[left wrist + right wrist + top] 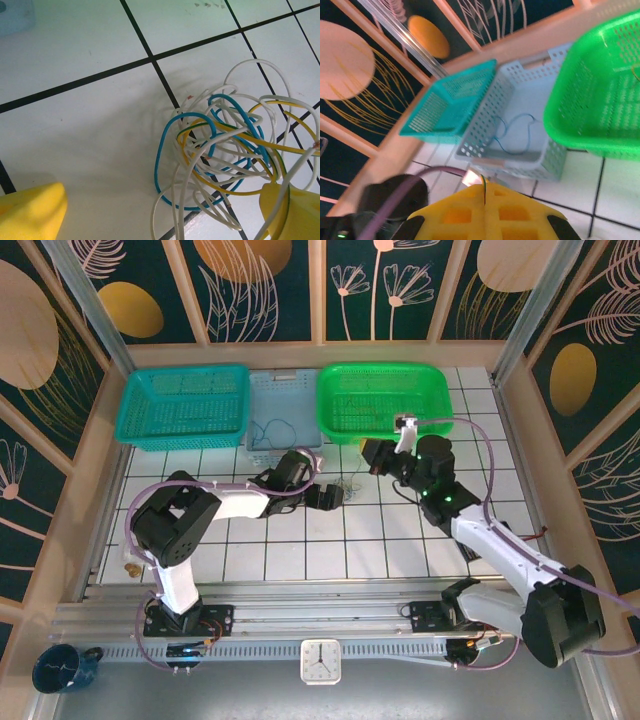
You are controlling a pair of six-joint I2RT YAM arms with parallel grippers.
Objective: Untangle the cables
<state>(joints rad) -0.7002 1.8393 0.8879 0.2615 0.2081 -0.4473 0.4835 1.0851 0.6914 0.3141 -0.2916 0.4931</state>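
We see the cables [350, 484] as a small knot of white, blue and yellow strands on the white tiled table [300, 550], between the two grippers and well short of the baskets. The left gripper [325, 496] sits just beside the knot on its left. From its wrist camera the left gripper [162, 197] is spread wide and empty. The cables [225, 155] sit off-centre between its fingers, crowding the right-hand fingertip [292, 210], with one white strand draped over it. The right gripper [375, 455] hangs above and to the right of the knot. Its wrist view shows the right gripper [484, 192] pressed closed, with what looks like a yellow-green cable [482, 179] pinched in the seam. We judge the left arm is nearer the bulk of the knot. It would need to shift toward that crowded side before closing, so the two grippers can pull apart along the left-right line.
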